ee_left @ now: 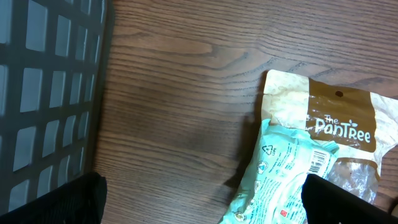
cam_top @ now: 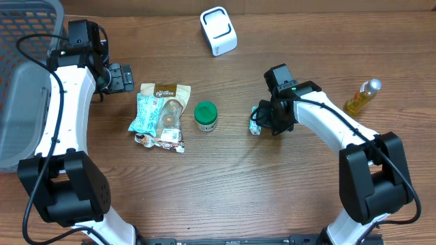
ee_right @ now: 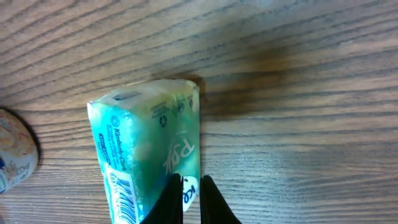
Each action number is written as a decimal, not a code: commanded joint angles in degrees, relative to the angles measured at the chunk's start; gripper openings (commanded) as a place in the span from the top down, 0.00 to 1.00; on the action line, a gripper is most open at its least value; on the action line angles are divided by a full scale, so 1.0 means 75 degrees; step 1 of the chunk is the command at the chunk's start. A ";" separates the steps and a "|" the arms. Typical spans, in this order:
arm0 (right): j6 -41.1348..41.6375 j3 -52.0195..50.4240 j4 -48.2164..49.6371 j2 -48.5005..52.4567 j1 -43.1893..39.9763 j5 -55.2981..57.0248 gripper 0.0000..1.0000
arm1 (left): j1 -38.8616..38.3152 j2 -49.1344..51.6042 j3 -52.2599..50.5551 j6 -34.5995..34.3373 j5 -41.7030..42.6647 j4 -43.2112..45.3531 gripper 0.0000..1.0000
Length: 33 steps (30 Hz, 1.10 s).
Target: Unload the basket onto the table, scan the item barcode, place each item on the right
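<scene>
The right claw (ee_right: 191, 199) is empty and nearly shut at the near end of the little green pack (ee_right: 149, 143). The pack lies on the counter (cam_top: 225, 177), its long side pointing straight away from the claw. The white scanner (cam_top: 218, 30) sits far off, nearer the right arm, and the left claw (cam_top: 121, 77) is wide apart, holding nothing.

A brown wood-grain table (cam_top: 225, 184) fills the overhead view, its grain running left to right. Even light leaves short, soft shadows. A grey mesh basket (cam_top: 20, 34) sits at its far left corner.
</scene>
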 commanded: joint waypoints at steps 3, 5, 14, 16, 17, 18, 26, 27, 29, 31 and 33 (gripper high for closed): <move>0.0003 -0.0064 0.0055 0.0017 0.0038 -0.0038 0.92 | -0.0052 -0.0146 0.0134 0.0143 0.0041 0.0006 0.00; 0.0000 -0.0064 0.0058 0.0017 0.0038 -0.0085 0.90 | -0.0052 -0.0146 0.0134 0.0143 0.0041 0.0006 0.00; -0.0262 -0.0064 0.0114 0.0017 0.0038 -0.0423 0.78 | -0.0052 -0.0146 0.0134 0.0143 0.0041 0.0006 0.00; -0.0259 -0.0064 0.0154 0.0017 0.0038 -0.0460 0.73 | -0.0052 -0.0146 0.0134 0.0143 0.0041 0.0006 0.00; -0.0259 -0.0064 0.0195 0.0017 0.0038 -0.0504 0.71 | -0.0052 -0.0143 0.0134 0.0143 0.0041 0.0006 0.01; -0.0259 -0.0064 0.0239 0.0017 0.0038 -0.0533 0.69 | -0.0052 -0.0146 0.0134 0.0143 0.0041 0.0006 0.00; -0.0399 -0.0105 0.0629 0.0085 0.0038 -0.0901 0.63 | -0.0052 -0.0143 0.0134 0.0143 0.0041 0.0006 0.01; -0.0399 -0.0137 0.0720 0.0099 0.0038 -0.0906 0.63 | -0.0052 -0.0143 0.0134 0.0143 0.0041 0.0006 0.00; -0.0396 -0.0230 0.0915 0.0105 0.0038 -0.0947 0.63 | -0.0052 -0.0146 0.0134 0.0143 0.0041 0.0006 0.01; -0.0396 -0.0356 0.1134 0.0105 0.0038 -0.1122 0.63 | -0.0052 -0.0146 0.0134 0.0143 0.0041 0.0006 0.00; -0.0393 -0.0431 0.1230 0.0105 0.0038 -0.1183 0.64 | -0.0052 -0.0146 0.0134 0.0143 0.0041 0.0006 0.00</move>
